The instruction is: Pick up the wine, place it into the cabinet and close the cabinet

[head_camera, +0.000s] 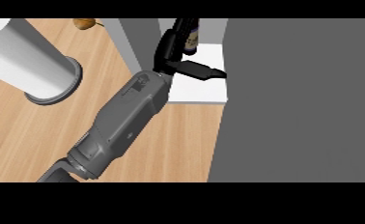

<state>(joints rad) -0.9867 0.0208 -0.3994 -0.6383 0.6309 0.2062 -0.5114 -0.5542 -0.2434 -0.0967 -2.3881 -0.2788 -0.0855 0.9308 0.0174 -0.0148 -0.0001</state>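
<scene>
Grey cabinet (292, 97) filling 3 o'clock side, door open. Wooden surface (43, 131) at 8 o'clock, white cylinder (35, 68) at 10. Left hand (171, 49) open beside wine (189, 37) at 12, inside cabinet.

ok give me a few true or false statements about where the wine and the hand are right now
1. The hand is open beside the wine bottle. True.
2. The wine bottle is lying on the wooden counter. False: it is on the cabinet's white shelf, beside the hand.
3. A white cylinder stands on the counter at the view's left. True.
4. Two hands are on the bottle. False: only one forearm and hand show.
5. The cabinet is shut. False: its white shelf is exposed, with the hand reaching in.
</scene>
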